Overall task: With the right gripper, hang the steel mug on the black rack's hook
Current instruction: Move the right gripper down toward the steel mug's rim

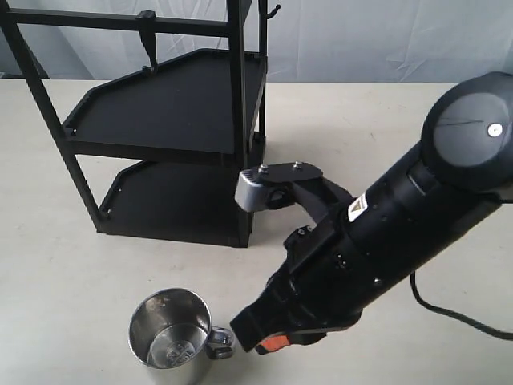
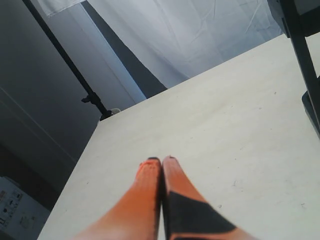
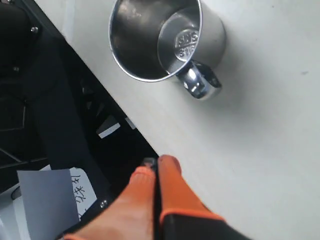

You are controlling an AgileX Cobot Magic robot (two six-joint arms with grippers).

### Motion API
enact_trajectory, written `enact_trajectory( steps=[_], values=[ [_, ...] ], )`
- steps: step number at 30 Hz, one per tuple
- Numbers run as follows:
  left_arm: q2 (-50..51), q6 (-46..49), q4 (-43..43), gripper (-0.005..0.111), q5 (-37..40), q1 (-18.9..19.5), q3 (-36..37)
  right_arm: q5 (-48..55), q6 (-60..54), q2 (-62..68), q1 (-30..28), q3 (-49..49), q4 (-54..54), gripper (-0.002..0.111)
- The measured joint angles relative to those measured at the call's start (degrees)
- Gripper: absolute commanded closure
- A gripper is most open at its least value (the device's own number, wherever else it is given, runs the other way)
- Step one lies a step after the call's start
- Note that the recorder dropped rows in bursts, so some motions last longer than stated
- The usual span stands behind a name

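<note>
The steel mug (image 1: 170,341) stands upright and empty on the table near its front edge, with its handle (image 1: 220,342) turned toward my right gripper (image 1: 255,337). The right wrist view shows the mug (image 3: 150,40) and its looped handle (image 3: 200,82) ahead of my right gripper (image 3: 157,162), which is shut on nothing, a short gap away. The black rack (image 1: 176,104) stands at the back left. Its short block-topped hook (image 1: 147,32) hangs from the top bar. My left gripper (image 2: 161,161) is shut and empty over bare table, and the exterior view does not show it.
A thin curled hook (image 1: 272,11) sticks out at the rack's top right. A black cable (image 1: 457,314) hangs from my right arm at the right. The table's front edge (image 3: 125,117) runs close beside the mug. A rack post (image 2: 305,60) shows in the left wrist view.
</note>
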Motion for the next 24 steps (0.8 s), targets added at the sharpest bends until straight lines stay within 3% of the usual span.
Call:
enact_trajectory(
  steps=[11, 24],
  values=[
    [0.0, 0.0, 0.0, 0.105, 0.0, 0.0, 0.0, -3.4, 0.0, 8.44, 4.75, 0.0, 1.33, 0.109],
    [0.0, 0.0, 0.0, 0.105, 0.0, 0.0, 0.0, -8.83, -4.39, 12.35, 5.27, 0.0, 6.33, 0.109]
  ],
)
